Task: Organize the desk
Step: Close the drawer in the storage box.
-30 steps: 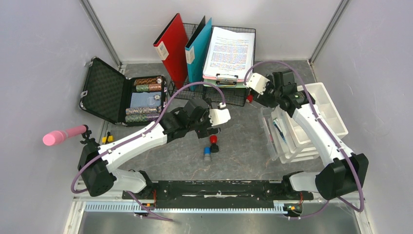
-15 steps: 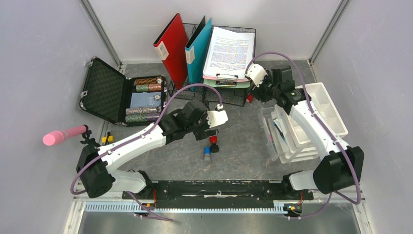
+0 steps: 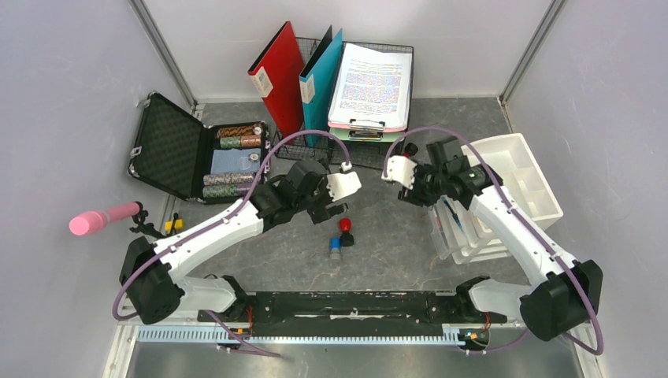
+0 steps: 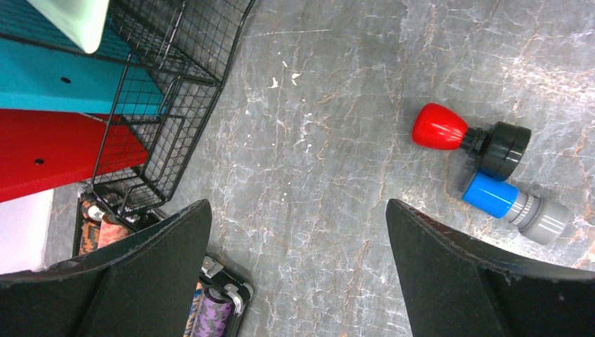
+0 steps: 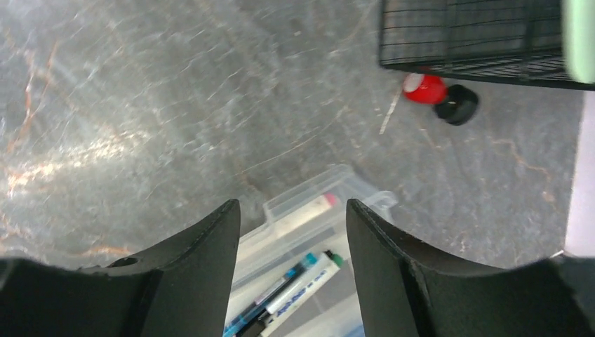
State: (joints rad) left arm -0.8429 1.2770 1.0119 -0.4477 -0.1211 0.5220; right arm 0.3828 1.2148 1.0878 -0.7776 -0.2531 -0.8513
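Desk [image 3: 394,236], grey stone-look between pale walls [image 3: 71,118], is filling the view. Two binders, red binder [image 3: 276,75] and teal binder [image 3: 321,75], are standing at 12 o'clock. Three stamps are lying centrally: red stamp [image 4: 438,126], blue stamp [image 4: 491,196], second red stamp [image 5: 424,89]. Left gripper [image 4: 296,207] and right gripper [image 5: 291,205] are hovering near each other, empty.

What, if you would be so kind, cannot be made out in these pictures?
Top external: print on the clipboard is too small to read.
Left wrist: the case is cut off by the bottom edge and a finger of the left gripper.
Right wrist: the pens run off the bottom edge; blur smears the desk.
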